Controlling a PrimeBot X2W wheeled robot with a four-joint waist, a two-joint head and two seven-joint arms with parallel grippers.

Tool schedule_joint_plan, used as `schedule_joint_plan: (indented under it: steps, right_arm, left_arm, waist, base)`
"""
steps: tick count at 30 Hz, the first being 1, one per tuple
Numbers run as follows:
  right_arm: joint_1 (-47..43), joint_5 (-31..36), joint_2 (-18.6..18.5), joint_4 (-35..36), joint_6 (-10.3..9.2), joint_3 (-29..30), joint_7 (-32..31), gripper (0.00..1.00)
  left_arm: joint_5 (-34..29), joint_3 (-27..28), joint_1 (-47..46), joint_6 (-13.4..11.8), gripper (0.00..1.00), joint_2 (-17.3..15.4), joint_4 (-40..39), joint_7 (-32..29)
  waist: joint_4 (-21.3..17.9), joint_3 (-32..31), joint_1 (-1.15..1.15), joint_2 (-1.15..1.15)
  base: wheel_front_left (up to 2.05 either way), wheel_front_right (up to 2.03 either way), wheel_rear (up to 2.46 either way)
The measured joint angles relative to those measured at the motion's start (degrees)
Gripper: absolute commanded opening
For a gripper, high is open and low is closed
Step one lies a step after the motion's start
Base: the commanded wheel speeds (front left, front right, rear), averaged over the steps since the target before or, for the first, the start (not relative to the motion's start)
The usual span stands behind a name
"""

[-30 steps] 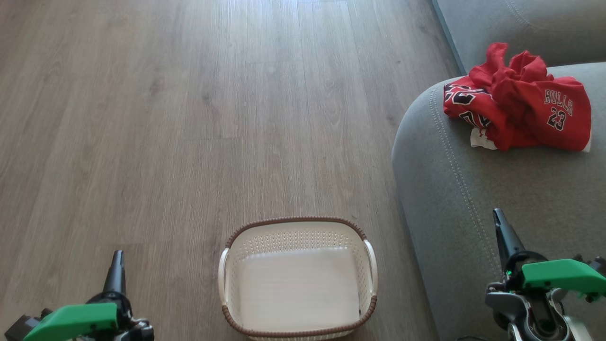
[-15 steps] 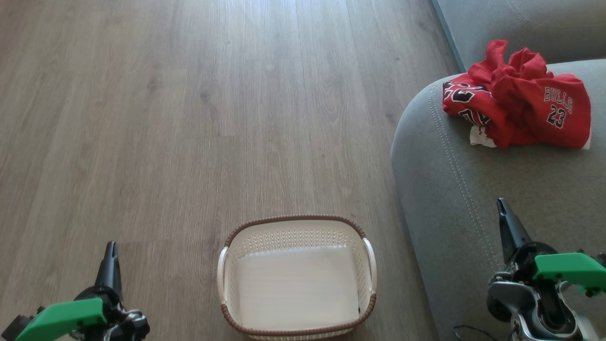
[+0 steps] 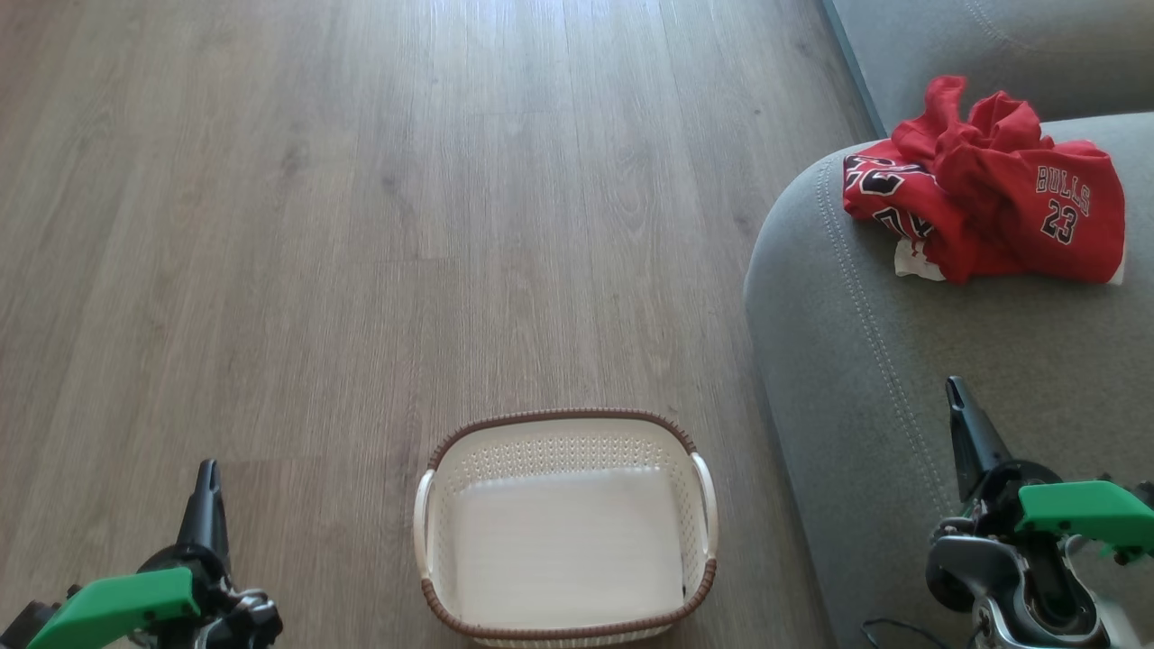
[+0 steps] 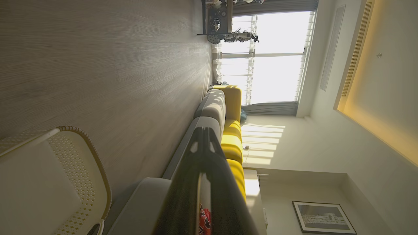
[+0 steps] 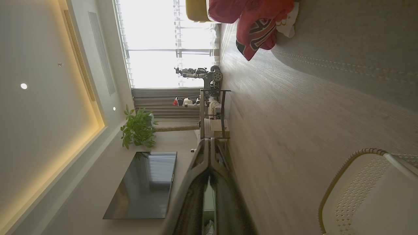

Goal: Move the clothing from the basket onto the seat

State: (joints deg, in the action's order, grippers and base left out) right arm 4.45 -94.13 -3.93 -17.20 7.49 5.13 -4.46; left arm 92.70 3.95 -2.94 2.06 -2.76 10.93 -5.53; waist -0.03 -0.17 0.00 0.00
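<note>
Two red basketball garments (image 3: 987, 194), one lettered "BULLS 23", lie crumpled together on the grey sofa (image 3: 902, 361) at the upper right; the right wrist view shows them as the clothing (image 5: 254, 19) on the sofa's edge. The white perforated basket (image 3: 566, 433) with a brown rim stands on the floor at bottom centre with nothing inside, its rim also in view as the basket (image 4: 94, 163) and the basket (image 5: 343, 173). My left gripper (image 3: 207, 478) is shut at the lower left, over the floor. My right gripper (image 3: 956, 397) is shut at the lower right, over the sofa's front.
Wood-look floor (image 3: 361, 225) stretches ahead and to the left of the basket. Across the room are a metal rack (image 5: 212, 111) with robot parts, a potted plant (image 5: 137, 129), a dark TV screen (image 5: 143, 186) and yellow sofa cushions (image 4: 233, 130).
Both grippers shifted slightly between a second ago and half a second ago, both a little higher, as the picture shifted a little too. Since then nothing has visibly moved.
</note>
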Motion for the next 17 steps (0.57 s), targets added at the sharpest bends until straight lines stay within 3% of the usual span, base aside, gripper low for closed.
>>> schedule_joint_plan:
  steps: [17]
  right_arm:
    - [0.0, -0.7, -0.6, 0.0, 0.0, -0.7, 0.5, 0.0]
  left_arm:
    - [0.0, 0.1, 0.0, 0.0, 0.0, 0.1, 0.0, 0.0]
  waist:
    - [0.0, 0.0, 0.0, 0.0]
  base:
    - [0.0, 0.0, 0.0]
